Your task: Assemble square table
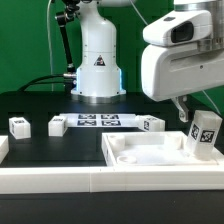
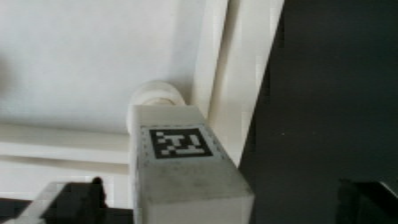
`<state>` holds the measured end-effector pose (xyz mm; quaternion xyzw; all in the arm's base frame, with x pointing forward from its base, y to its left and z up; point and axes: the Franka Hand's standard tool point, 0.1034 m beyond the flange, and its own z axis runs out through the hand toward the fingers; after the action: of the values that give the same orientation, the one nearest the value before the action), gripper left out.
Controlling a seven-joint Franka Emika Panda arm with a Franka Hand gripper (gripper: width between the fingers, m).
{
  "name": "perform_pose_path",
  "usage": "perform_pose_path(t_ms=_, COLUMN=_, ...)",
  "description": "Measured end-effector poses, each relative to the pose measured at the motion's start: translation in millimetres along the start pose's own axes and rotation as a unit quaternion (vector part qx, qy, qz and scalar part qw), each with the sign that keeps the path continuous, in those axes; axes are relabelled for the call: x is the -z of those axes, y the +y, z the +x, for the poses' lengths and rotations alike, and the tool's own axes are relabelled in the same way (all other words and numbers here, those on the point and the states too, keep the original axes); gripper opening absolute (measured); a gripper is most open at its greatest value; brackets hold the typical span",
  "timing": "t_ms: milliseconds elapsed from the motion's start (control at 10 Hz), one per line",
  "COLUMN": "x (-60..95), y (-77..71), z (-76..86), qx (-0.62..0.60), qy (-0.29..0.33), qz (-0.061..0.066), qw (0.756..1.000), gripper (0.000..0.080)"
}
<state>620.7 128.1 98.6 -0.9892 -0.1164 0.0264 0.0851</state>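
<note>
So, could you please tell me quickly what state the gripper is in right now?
Gripper: open and holding nothing. Its jaws stand wide on either side of a tagged white table leg, with a gap on each side.

The slab (image 1: pixel 150 152) lies at the exterior view's right, behind the rail (image 1: pixel 60 180), with one leg (image 1: pixel 205 134) upright at its right edge; farther back, the marker board (image 1: pixel 97 121) lies between other legs (image 1: pixel 56 126).

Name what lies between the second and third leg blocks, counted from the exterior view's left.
The marker board lies flat between the second leg block and the third leg block; only the exterior view shows it.
</note>
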Motion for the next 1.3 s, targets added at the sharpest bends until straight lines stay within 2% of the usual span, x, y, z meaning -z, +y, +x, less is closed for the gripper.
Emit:
perform_pose_path(t_ms=200, x=0.0, y=6.8, z=-0.4, qx=-0.011, qy=-0.001, qz=-0.005, qw=1.000, gripper=0.0649)
perform_pose_path(t_ms=300, x=1.1, y=9.8, z=0.2, qx=0.001, qy=-0.002, qz=-0.016, qw=1.000, gripper=0.0649)
perform_pose_path(t_ms=400, x=2.1, y=13.0, z=0.6, qx=0.005, qy=-0.002, qz=-0.021, qw=1.000, gripper=0.0649)
perform_pose_path(t_ms=800, x=0.8, y=20.0, z=0.7, qx=0.004, qy=-0.002, qz=-0.021, qw=1.000, gripper=0.0649)
perform_pose_path(t_ms=1300, x=0.1, y=19.8, z=0.4, qx=0.001, qy=-0.002, qz=-0.021, qw=1.000, gripper=0.0649)
